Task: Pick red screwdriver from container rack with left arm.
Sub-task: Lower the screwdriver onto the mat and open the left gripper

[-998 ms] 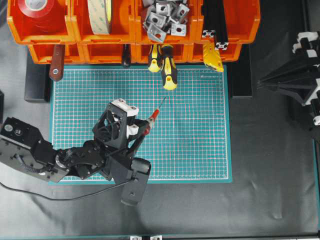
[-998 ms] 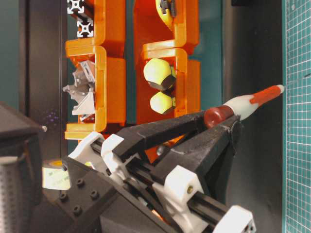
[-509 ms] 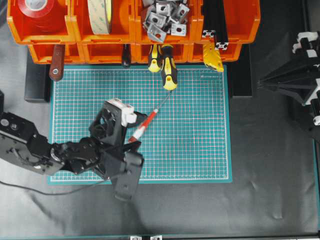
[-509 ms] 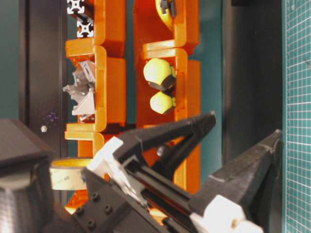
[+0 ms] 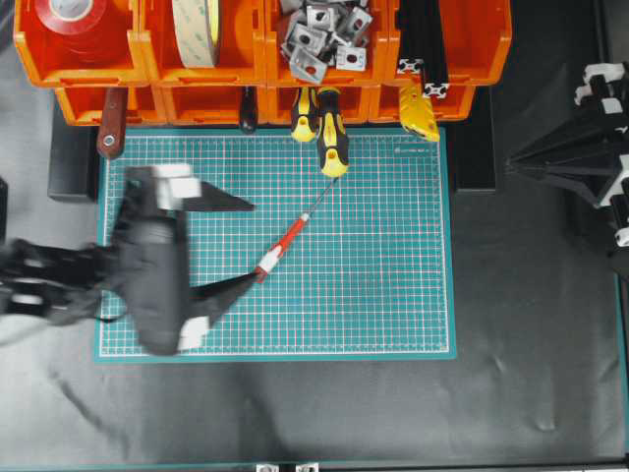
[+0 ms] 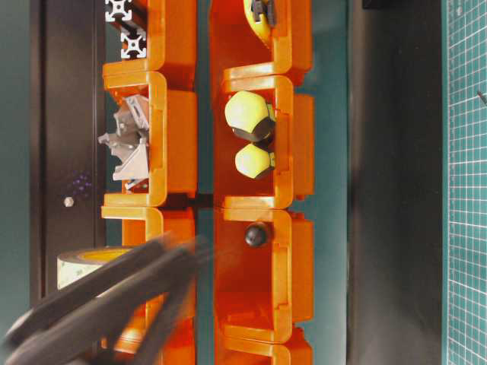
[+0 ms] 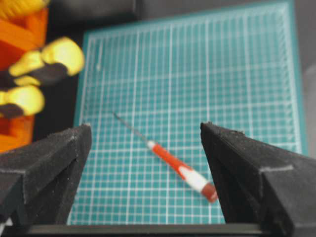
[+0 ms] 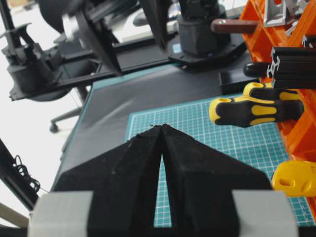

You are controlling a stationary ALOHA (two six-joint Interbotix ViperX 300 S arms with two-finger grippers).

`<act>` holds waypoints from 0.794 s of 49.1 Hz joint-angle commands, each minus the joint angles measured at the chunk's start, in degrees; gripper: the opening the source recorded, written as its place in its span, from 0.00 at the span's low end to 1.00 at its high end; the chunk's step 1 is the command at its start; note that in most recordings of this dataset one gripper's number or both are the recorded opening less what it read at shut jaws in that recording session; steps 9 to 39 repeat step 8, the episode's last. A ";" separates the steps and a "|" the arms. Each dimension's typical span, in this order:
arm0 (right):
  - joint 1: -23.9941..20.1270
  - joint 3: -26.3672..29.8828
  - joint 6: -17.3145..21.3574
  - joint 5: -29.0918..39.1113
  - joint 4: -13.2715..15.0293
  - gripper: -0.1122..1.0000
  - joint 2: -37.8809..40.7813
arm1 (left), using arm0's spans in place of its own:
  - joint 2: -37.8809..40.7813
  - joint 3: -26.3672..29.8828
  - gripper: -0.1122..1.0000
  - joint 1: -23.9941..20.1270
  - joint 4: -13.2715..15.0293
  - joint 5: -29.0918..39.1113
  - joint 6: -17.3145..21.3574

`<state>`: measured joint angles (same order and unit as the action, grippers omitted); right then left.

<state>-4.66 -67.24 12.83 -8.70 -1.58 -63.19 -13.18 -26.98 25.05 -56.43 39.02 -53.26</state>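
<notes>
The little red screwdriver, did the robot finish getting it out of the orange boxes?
Done: the slim red-handled screwdriver with a white band is out of the bright orange plastic bin rack and lies flat on the green gridded cutting mat. In hand: nothing; the left hand is wide open above it. Left: nothing that I can see, unless it was meant to keep holding it.

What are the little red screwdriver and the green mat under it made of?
The red screwdriver: the handle looks like smooth plastic, red with a white band; the thin grey shaft looks like metal. The green mat: probably matte rubber or vinyl, flat, printed with a white grid.
</notes>
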 commanded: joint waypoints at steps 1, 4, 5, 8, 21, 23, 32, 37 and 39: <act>-0.09 1.67 0.00 -0.26 -0.09 0.10 0.09 | -6.06 -0.88 0.87 0.35 -0.26 -0.44 -0.09; -0.09 1.67 0.00 -0.18 -0.09 0.10 -0.18 | -9.67 -2.02 0.87 0.35 -0.26 -0.62 -0.18; -0.09 1.67 0.00 -0.26 -0.18 0.10 -0.18 | -10.63 -2.37 0.87 0.26 -0.18 -0.79 -0.18; -0.09 1.67 0.00 -0.18 -0.09 0.10 -0.35 | -13.45 -3.69 0.87 0.26 -0.18 -1.14 -0.35; -0.09 1.67 0.00 -0.18 -0.09 0.10 -0.35 | -13.45 -3.69 0.87 0.26 -0.18 -1.14 -0.35; -0.09 1.67 0.00 -0.18 -0.09 0.10 -0.35 | -13.45 -3.69 0.87 0.26 -0.18 -1.14 -0.35; -0.09 1.67 0.00 -0.18 -0.09 0.10 -0.35 | -13.45 -3.69 0.87 0.26 -0.18 -1.14 -0.35; -0.09 1.67 0.00 -0.18 -0.09 0.10 -0.35 | -13.45 -3.69 0.87 0.26 -0.18 -1.14 -0.35; -0.09 1.67 0.00 -0.18 -0.09 0.10 -0.35 | -13.45 -3.69 0.87 0.26 -0.18 -1.14 -0.35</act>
